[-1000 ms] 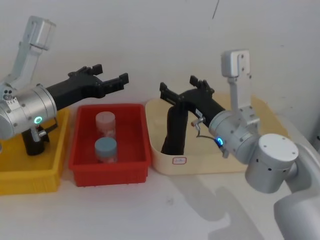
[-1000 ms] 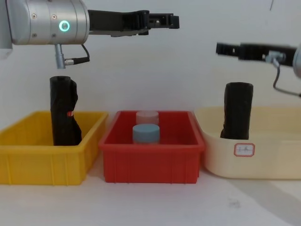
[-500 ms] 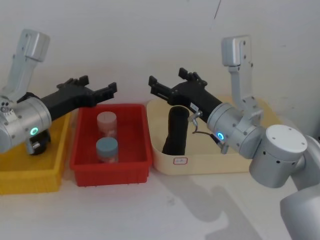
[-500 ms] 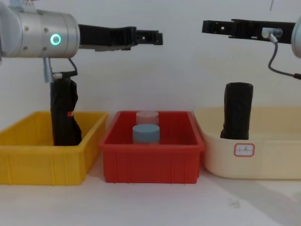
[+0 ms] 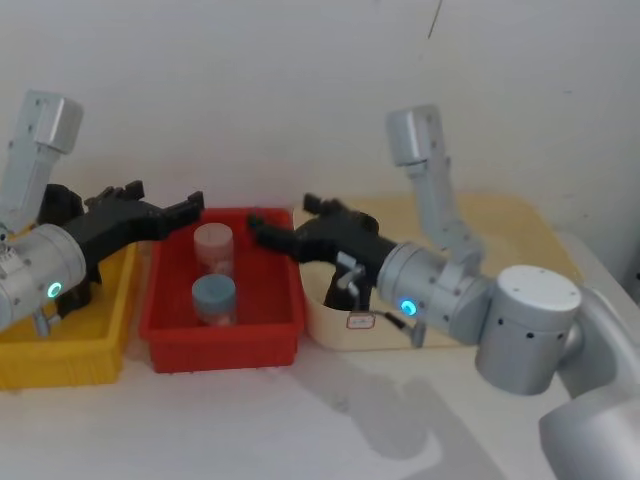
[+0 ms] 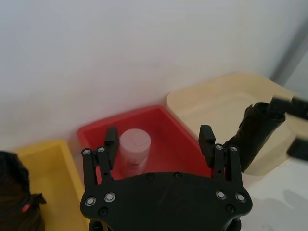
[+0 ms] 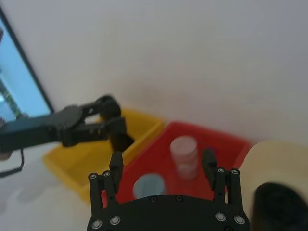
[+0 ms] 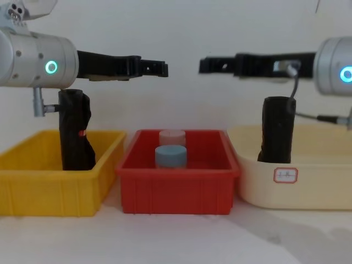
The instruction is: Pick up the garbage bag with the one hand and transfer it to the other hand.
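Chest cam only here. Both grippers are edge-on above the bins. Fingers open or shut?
Observer: Left wrist view shows the left gripper open, nothing between its fingers.
Operator: Right one?
Observer: The right gripper is open and empty too, in its wrist view.
Operator: How deep does the garbage bag sit?
Observer: Left wrist view puts the garbage bag in the cream bin's front corner, next to the red bin.

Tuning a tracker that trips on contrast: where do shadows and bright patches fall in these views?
Head view: soft grey shadow under the right arm on the white table, before the cream plastic bin. Chest view: fainter shadow on the table's right front. Right wrist view: bright pale window-like panel beyond the open right gripper.
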Action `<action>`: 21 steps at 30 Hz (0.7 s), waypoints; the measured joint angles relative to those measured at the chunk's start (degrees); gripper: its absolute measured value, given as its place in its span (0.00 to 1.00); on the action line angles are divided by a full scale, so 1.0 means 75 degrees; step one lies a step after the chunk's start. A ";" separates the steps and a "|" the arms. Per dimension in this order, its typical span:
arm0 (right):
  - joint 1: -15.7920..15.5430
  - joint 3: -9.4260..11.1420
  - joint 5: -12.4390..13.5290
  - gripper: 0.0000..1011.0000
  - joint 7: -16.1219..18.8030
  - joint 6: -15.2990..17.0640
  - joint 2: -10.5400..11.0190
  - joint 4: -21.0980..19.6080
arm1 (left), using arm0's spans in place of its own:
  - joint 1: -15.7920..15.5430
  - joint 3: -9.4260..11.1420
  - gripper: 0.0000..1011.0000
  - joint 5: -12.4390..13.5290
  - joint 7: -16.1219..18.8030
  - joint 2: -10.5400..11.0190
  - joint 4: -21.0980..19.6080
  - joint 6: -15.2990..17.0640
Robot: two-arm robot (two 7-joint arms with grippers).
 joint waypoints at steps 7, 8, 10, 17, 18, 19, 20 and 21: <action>0.0067 -0.0403 0.0052 0.99 0.0052 0.0463 -0.0131 0.0299 | 0.0111 -0.0036 0.99 0.0031 0.0189 0.0028 -0.0099 0.0066; 0.0080 -0.0440 0.0051 0.99 0.0053 0.0492 -0.0144 0.0331 | 0.0120 -0.0039 0.99 0.0033 0.0205 0.0031 -0.0107 0.0073; 0.0125 -0.0553 0.0051 0.99 0.0061 0.0571 -0.0189 0.0419 | 0.0145 -0.0047 0.99 0.0039 0.0247 0.0039 -0.0127 0.0090; 0.0261 -0.0863 0.0037 0.99 0.0075 0.0767 -0.0307 0.0661 | 0.0195 -0.0064 0.99 0.0053 0.0335 0.0052 -0.0172 0.0124; 0.0278 -0.0888 0.0035 0.99 0.0075 0.0792 -0.0318 0.0680 | 0.0205 -0.0066 0.99 0.0055 0.0348 0.0055 -0.0178 0.0130; 0.0290 -0.0911 0.0032 0.99 0.0075 0.0810 -0.0327 0.0693 | 0.0210 -0.0068 0.99 0.0056 0.0355 0.0056 -0.0181 0.0132; 0.0319 -0.0957 0.0026 0.99 0.0074 0.0850 -0.0344 0.0720 | 0.0213 -0.0069 0.99 0.0057 0.0360 0.0057 -0.0183 0.0135; 0.0335 -0.0978 0.0022 0.99 0.0073 0.0869 -0.0351 0.0730 | 0.0215 -0.0070 0.99 0.0057 0.0365 0.0058 -0.0185 0.0136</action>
